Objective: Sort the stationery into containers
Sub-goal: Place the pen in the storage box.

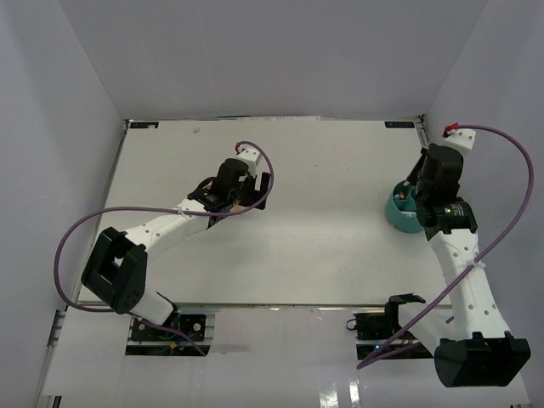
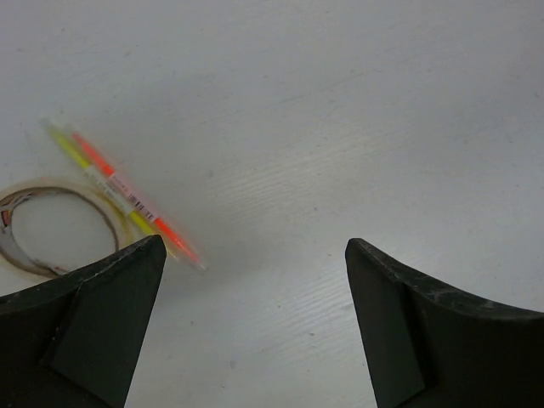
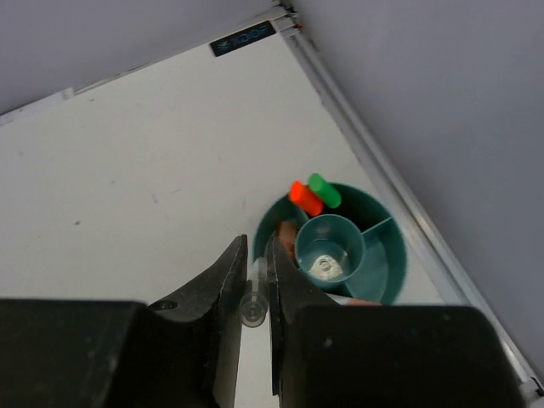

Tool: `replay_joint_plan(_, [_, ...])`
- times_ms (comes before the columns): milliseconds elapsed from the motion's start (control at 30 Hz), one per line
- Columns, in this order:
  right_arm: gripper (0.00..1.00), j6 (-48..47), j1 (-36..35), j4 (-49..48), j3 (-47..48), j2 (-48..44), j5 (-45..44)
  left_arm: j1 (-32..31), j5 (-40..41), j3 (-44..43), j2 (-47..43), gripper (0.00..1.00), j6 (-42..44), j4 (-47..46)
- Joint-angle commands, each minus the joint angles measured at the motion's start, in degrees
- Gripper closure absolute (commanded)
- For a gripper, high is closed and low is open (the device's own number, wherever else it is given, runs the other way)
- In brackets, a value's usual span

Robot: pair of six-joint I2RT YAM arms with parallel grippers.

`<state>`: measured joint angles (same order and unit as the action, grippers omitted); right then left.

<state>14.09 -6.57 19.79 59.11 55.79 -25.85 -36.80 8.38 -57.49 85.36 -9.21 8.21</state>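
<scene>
The right gripper (image 3: 253, 293) is clamped nearly shut on a thin clear pen (image 3: 252, 308), just beside the teal organiser (image 3: 367, 200). The pen should be centred over an outer compartment before release. The left gripper (image 2: 255, 327) is spread wide and empty.

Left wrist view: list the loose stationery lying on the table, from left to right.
beige loop → yellow thin pen → orange thin pen
</scene>
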Motion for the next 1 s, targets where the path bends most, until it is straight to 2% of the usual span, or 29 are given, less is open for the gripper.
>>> replay_joint_plan(0, [0.92,-2.39,5.14,-0.72,0.38,-0.33,-3.34,2.16,2.87,-2.36,-1.25,0.02,-4.32,3.13])
replay_joint_plan(200, [0.92,-1.96,12.0,-2.39,0.92,2.13,1.76,3.05,3.13,-2.27,-1.16,0.02,-4.59,3.66])
replay_joint_plan(633, [0.91,-1.78,14.92,-9.59,-3.91,9.06,5.98,3.49,3.75,-2.71,-1.16,0.02,-4.59,4.36])
replay_joint_plan(733, [0.82,-1.78,14.83,-9.86,-5.14,11.09,6.16,3.66,3.92,-2.62,-1.08,0.02,-4.94,4.62])
replay_joint_plan(833, [0.68,-1.52,14.83,-10.47,-6.46,12.41,6.6,3.66,3.83,-2.8,-0.64,0.02,-5.46,4.8])
replay_joint_plan(967, [0.57,-1.43,14.92,-10.39,-7.52,12.85,7.12,3.66,4.1,-2.97,-0.37,0.02,-6.52,5.15])
